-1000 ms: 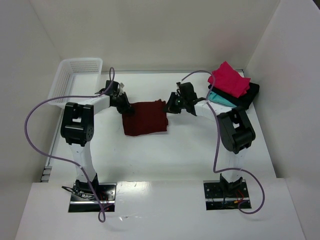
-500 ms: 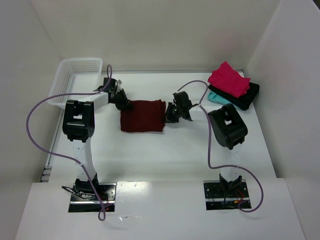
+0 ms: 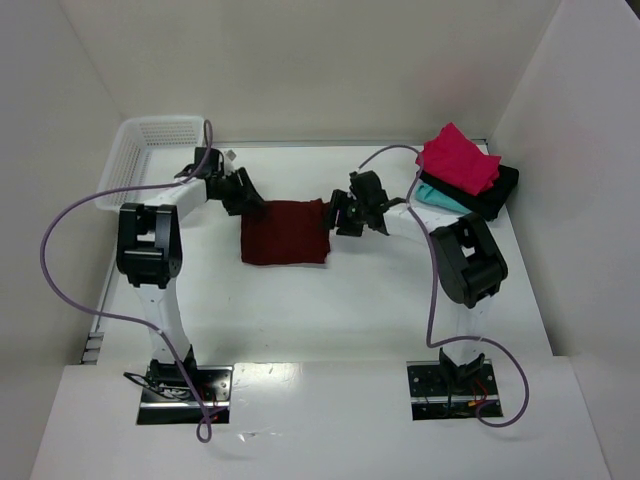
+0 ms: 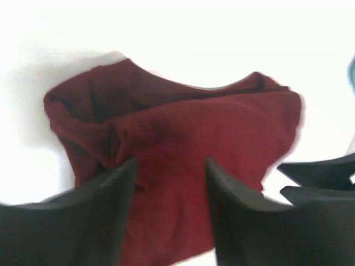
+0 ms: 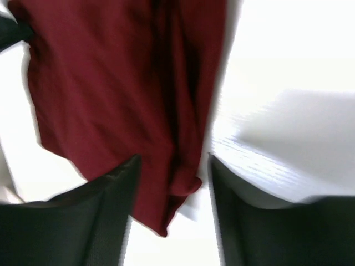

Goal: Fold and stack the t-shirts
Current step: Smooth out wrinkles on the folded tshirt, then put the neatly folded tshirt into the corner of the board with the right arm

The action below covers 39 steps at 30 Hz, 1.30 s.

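A dark maroon t-shirt lies folded into a rough square on the white table. My left gripper hovers at its far left corner, open, with cloth showing below the spread fingers. At the shirt's far right corner my right gripper is open too; the shirt's edge lies loose between its fingers. In the wrist views the left gripper and right gripper pinch nothing. At the far right, a pink-red t-shirt is stacked on teal and black ones.
A white lattice basket stands at the far left corner. White walls close in the table on three sides. Purple cables loop from both arms. The right gripper's black fingers show at the right edge of the left wrist view.
Both grippers have gone from shut to open and let go of the maroon t-shirt's far corners. The shirt now lies flat, folded; both arms have pulled back a little.
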Each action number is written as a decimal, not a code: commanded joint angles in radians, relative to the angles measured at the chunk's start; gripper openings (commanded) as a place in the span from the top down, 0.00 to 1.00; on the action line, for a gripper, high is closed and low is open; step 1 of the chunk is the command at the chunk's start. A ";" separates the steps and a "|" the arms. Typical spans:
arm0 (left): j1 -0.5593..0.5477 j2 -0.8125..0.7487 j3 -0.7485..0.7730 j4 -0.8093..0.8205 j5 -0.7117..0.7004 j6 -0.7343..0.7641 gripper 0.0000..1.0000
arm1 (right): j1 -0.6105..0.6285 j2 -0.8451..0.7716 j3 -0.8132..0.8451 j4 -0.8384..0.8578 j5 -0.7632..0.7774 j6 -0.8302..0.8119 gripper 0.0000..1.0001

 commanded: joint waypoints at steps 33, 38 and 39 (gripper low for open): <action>0.009 -0.616 -0.310 -0.130 -0.194 0.069 0.10 | 0.036 0.265 0.224 -0.059 -0.005 -0.074 0.20; 0.009 -0.655 -0.332 -0.149 -0.194 0.069 0.10 | 0.064 0.299 0.254 -0.120 0.033 -0.065 0.32; 0.009 -0.667 -0.332 -0.156 -0.194 0.069 0.09 | 0.073 0.308 0.256 -0.131 0.053 -0.065 0.33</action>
